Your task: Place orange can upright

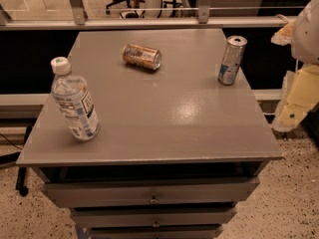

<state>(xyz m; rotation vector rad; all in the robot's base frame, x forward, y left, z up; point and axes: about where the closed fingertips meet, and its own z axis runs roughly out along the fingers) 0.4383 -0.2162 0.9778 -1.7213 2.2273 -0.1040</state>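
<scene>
- Gripper [299,102] hangs off the table's [164,118] right edge; whether open or closed, I cannot tell.
- Far to its left, orange can [142,57] lies sideways, long axis left-right.

So the arm [307,26] is barely in shot here, just a chunky white rounded segment poking in beyond the right side of the tabletop [164,108], about level with its far right corner. Hanging below that white bit is a pale yellowish section, which as far as I can tell is the end effector [295,103]. It sits out past the tabletop's right edge, roughly alongside the middle of that edge, clear of the surface rather than over it. Its lower tip comes down toward the tabletop's near right corner. The rest of the arm is cut off at the right.
</scene>
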